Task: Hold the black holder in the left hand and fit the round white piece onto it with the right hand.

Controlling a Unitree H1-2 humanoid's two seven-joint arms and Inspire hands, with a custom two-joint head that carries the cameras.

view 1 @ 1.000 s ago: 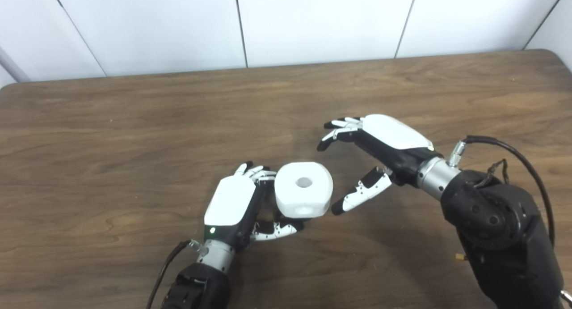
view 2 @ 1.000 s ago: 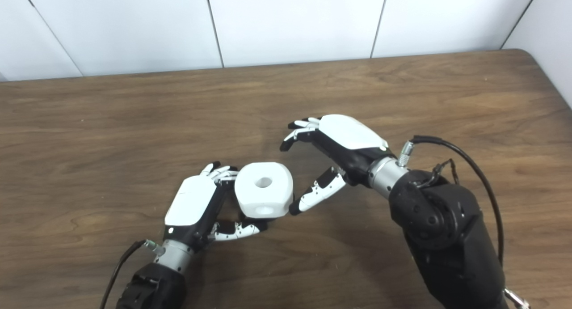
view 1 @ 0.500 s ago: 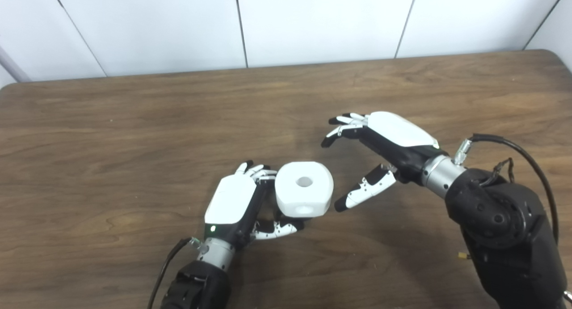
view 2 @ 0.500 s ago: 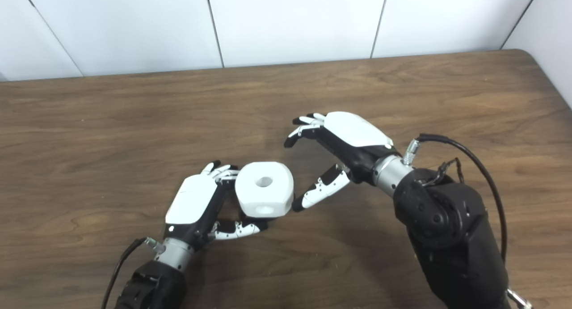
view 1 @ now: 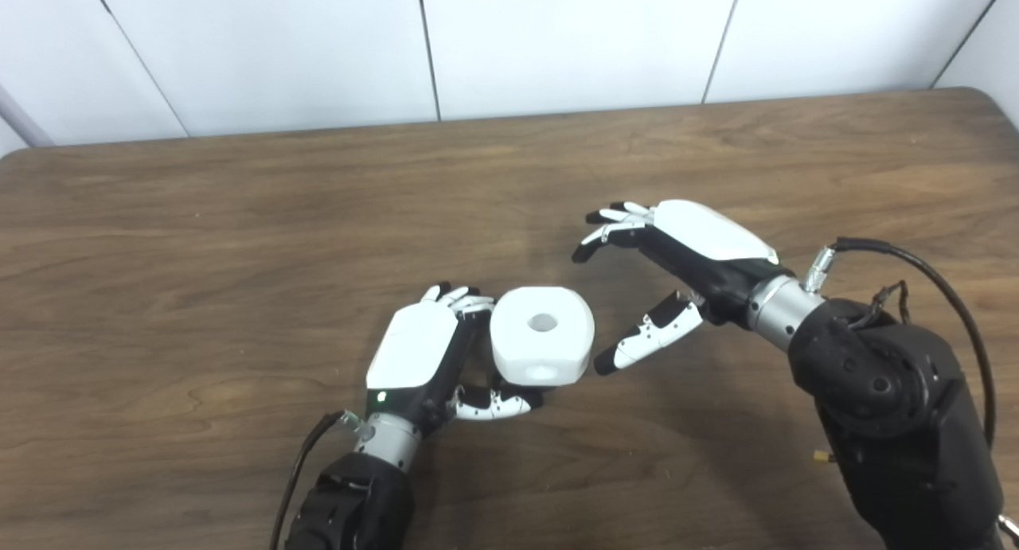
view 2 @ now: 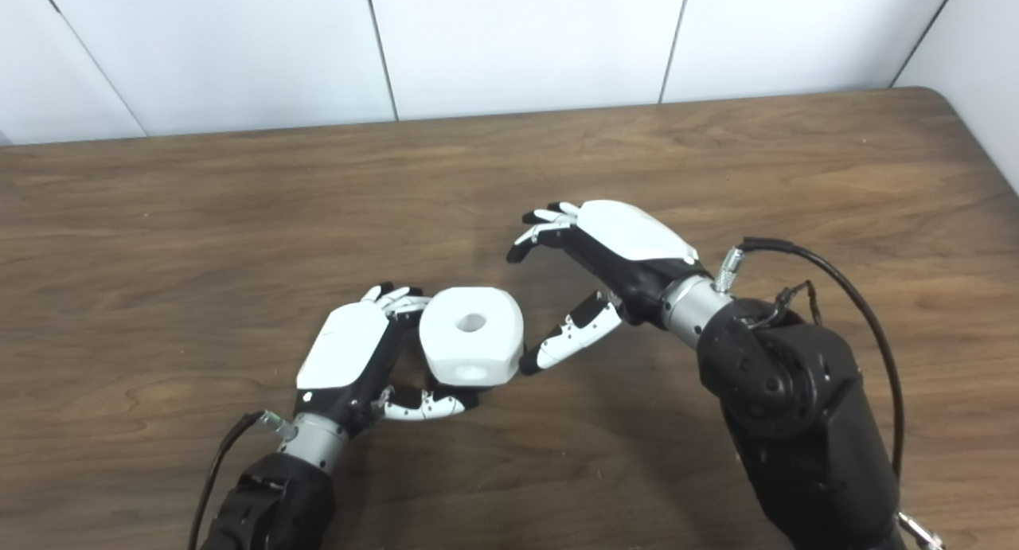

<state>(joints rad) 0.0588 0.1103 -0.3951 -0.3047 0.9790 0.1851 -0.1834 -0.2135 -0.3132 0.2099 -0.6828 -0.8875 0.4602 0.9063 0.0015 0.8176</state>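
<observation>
The round white piece (view 1: 542, 347), with a hole in its top, sits low near the table's front middle. My left hand (view 1: 414, 355) wraps it from the left: fingers (view 1: 460, 297) curl at its far-left side and the thumb (view 1: 492, 407) lies under its near edge. The black holder is hidden beneath the piece and inside that hand. My right hand (view 1: 677, 255) hovers open to the right. Its thumb tip is just off the piece's right edge and its fingers (view 2: 541, 224) spread out beyond the piece, touching nothing.
The brown wooden table (view 1: 239, 216) runs back to a white panelled wall (view 1: 557, 40). A black cable (view 1: 915, 263) loops off my right forearm.
My right hand has drawn a little back and to the right from the white piece, staying open. My left wrist has shifted slightly right; the piece has stayed put.
</observation>
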